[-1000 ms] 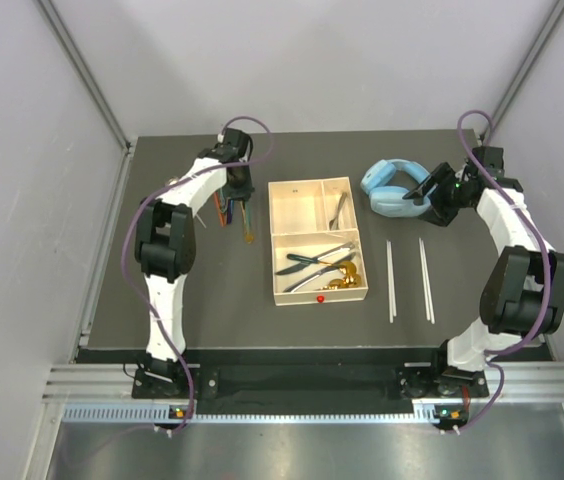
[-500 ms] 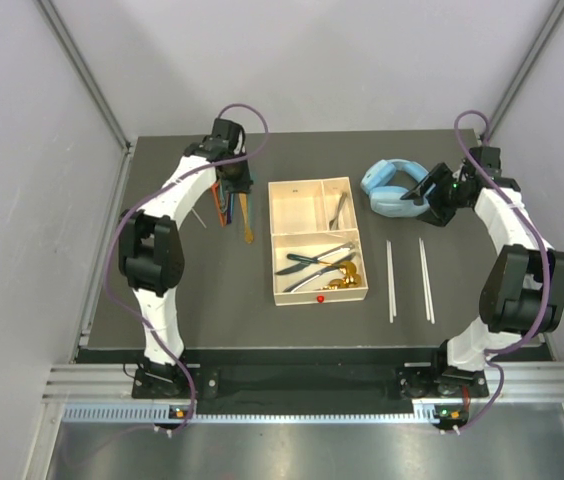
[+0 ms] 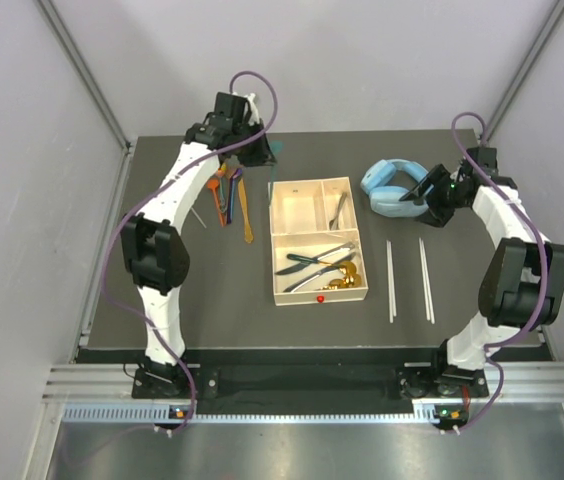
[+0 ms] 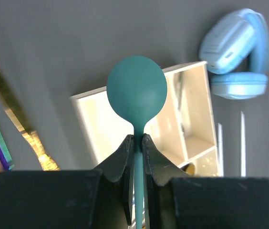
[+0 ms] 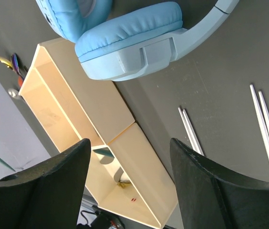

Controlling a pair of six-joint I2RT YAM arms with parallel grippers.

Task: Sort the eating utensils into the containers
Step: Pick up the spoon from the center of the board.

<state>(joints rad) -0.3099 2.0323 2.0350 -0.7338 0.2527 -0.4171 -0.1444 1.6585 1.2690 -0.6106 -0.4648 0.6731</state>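
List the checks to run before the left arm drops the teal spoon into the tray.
1. Grip: ok. The left fingers are shut on the teal spoon at its handle.
2. Spoon above the tray: not ok. It hangs past the far left corner.
3. Room in the far left section: ok. It looks empty.
4. Right fingers out of the way: ok. They are open beside the headphones and hold nothing.
5. Which section takes spoons: cannot tell.

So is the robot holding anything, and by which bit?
The left jaws pinch the teal spoon by its handle, just below the bowl. The right jaws stand open, holding nothing.
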